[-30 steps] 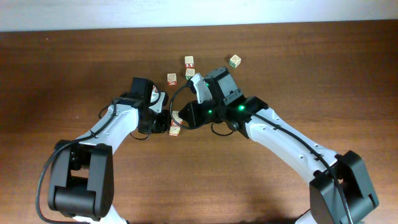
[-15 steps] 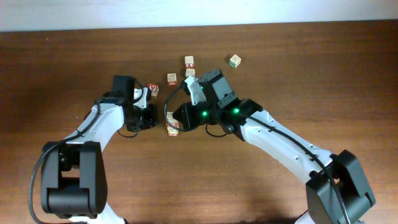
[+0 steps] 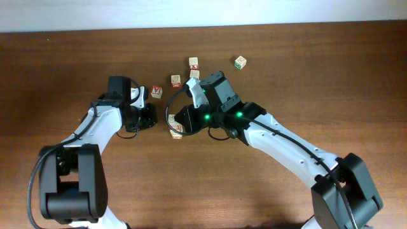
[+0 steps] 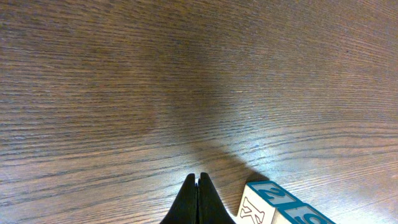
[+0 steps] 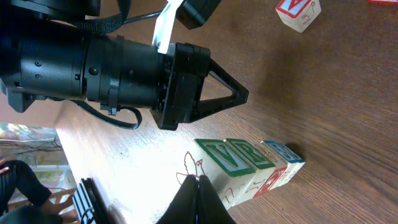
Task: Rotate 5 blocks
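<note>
While both are closed | left fingers (image 4: 188,204) empty | right fingers (image 5: 186,208) beside blocks (image 5: 233,158)

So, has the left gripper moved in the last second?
Yes. The left gripper has drawn back toward the picture's left in the overhead view, farther from the green block.

Two arms, the left arm (image 3: 95,124) and the right arm (image 3: 286,143), reach over one table (image 3: 331,70). Five loose blocks (image 3: 240,62) lie scattered, one of them partly hidden by the right arm. Four more blocks form one stack (image 5: 249,165).
</note>
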`<control>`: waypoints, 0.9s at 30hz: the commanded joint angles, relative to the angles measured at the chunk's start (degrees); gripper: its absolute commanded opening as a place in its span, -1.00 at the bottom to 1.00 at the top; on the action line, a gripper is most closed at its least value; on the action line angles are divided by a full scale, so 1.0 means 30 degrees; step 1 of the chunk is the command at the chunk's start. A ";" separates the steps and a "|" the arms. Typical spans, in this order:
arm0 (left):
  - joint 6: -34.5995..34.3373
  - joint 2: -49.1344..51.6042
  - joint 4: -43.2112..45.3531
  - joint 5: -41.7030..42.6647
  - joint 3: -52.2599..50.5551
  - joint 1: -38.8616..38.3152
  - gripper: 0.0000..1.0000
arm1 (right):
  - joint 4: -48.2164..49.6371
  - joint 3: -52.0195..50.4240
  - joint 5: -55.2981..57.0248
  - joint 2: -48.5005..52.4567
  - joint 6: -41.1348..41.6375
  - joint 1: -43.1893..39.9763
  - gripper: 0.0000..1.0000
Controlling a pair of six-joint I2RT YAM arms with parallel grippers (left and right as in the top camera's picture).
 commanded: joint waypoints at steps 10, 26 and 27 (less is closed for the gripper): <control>-0.0175 0.0153 0.0051 0.0262 0.0022 0.0051 -1.00 | -0.0933 0.0423 0.0291 0.0619 -0.0364 0.0182 -0.92; -0.0175 0.0153 0.0080 0.0262 0.0022 0.0051 -1.00 | -0.1654 0.1566 -0.0372 0.0525 -0.0947 0.0197 -0.92; -0.0175 0.0153 0.0073 0.0270 0.0022 0.0051 -1.00 | -0.1654 0.1581 -0.0452 0.0525 -0.0947 0.0197 -0.92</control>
